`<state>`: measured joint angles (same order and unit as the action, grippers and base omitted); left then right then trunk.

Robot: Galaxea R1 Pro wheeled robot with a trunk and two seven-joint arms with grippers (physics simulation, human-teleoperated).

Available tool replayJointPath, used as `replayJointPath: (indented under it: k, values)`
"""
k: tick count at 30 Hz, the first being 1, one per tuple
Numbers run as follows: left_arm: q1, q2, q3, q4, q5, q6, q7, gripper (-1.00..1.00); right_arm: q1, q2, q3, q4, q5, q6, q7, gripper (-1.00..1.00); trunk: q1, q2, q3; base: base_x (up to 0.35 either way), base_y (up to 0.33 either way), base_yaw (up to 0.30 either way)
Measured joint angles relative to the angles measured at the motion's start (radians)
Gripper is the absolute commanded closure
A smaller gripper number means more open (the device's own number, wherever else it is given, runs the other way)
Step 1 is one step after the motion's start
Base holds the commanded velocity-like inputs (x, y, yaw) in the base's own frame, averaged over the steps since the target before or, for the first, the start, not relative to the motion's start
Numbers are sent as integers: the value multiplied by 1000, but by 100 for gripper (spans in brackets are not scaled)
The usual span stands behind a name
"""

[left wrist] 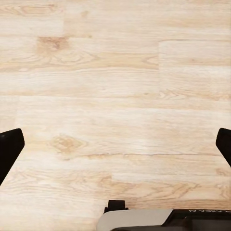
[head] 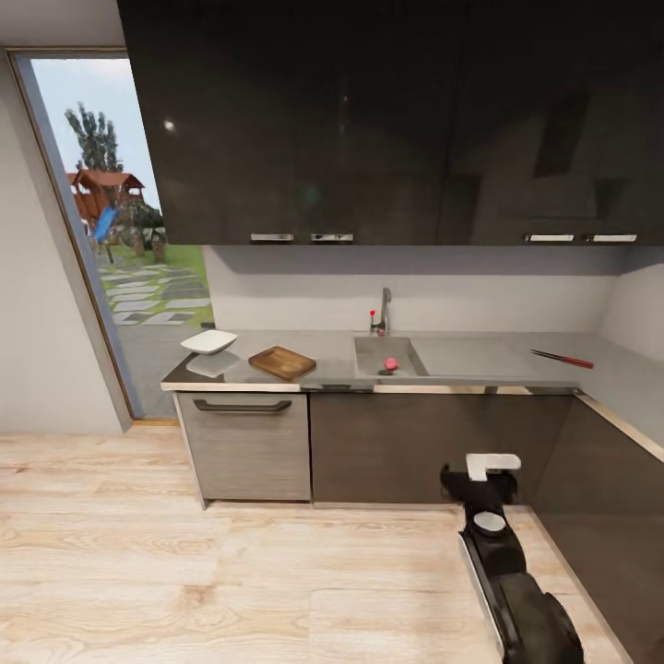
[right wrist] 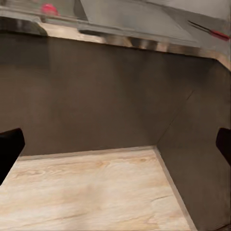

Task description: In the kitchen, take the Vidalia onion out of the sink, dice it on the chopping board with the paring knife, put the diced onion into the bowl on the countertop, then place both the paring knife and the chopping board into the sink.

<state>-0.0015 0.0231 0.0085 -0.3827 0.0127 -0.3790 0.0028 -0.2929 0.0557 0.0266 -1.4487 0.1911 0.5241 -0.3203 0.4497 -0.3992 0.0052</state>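
Onion (head: 392, 363): small pink blob in the sink (head: 373, 355), shape unclear.
Knife (head: 563, 358): thin, blade detail too small.
Right arm (head: 516, 590): cut off at the frame's bottom.

Grey countertop (head: 480, 355), bowl (head: 208, 342), chopping board (head: 282, 362), paring knife (head: 562, 358)

No readable text, label, brand, number or sign is found in the head view or the right wrist view. In the left wrist view, a short strip of pale lettering is seen on the dark housing (left wrist: 199, 214) at the frame's edge, beside a light grey part, above the wood floor (left wrist: 115, 96). The letters are cut off by the edge and are too small and blurred to be made out.
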Motion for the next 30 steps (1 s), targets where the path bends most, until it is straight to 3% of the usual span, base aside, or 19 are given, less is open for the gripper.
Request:
replayJointPath:
  k: [2, 6, 9, 12, 15, 16, 18, 21, 22, 26, 29, 30]
  values:
    - [0, 0, 0, 0, 0, 0, 0, -100, -106, 17, 3, -13, 24, 116, 1, -100, 0, 0, 0, 0, 0, 0]
    - [0, -1, 0, 1, 0, 0, 0, -100, -230, 34, 5, -16, 36, 192, 0, -100, 0, 0, 0, 0, 0, 0]
    - [0, -1, 0, 2, 0, 1, 0, -100, -348, 41, 5, -11, 44, 291, 3, -100, 0, 0, 0, 0, 0, 0]
    - [0, -1, 0, 3, 0, 1, 0, -100, -510, 44, 6, 24, 47, 405, 8, -100, 0, 0, 0, 0, 0, 0]
    - [0, -1, -1, 3, 0, 0, 0, -100, -687, 47, 6, 186, 46, 439, 10, -100, 0, 0, 0, 0, 0, 0]
    - [0, 0, -1, 2, 0, 0, 0, -100, -719, 47, 6, 226, 45, 442, 11, -100, 0, 0, 0, 0, 0, 0]
    - [0, 1, -1, 2, 0, 0, 0, -100, -835, 48, 5, 411, 44, 444, 12, -100, 0, 0, 0, 0, 0, 0]
    - [0, 2, -1, 1, 0, -1, 0, -100, -951, 48, 4, 607, 41, 433, 14, -100, 0, 0, 0, 0, 0, 0]
    - [0, 2, -1, 1, 0, -1, 0, -100, -1015, 47, 3, 718, 40, 414, 16, -100, 0, 0, 0, 0, 0, 0]
    - [0, 3, 0, -2, 0, 0, 0, -100, -1081, 41, 1, 825, 38, 389, 70, -100, 0, 0, 0, 9, 0, 0]
    - [0, 6, 0, -5, 2, -1, -4, -100, -1093, 39, 2, 843, 40, 387, 163, -100, 0, 0, 0, 112, 44, 0]
    - [0, 7, 0, -5, 2, -1, -6, -100, -1095, 38, 3, 848, 41, 387, 221, -100, 0, 0, 0, 181, 119, 0]
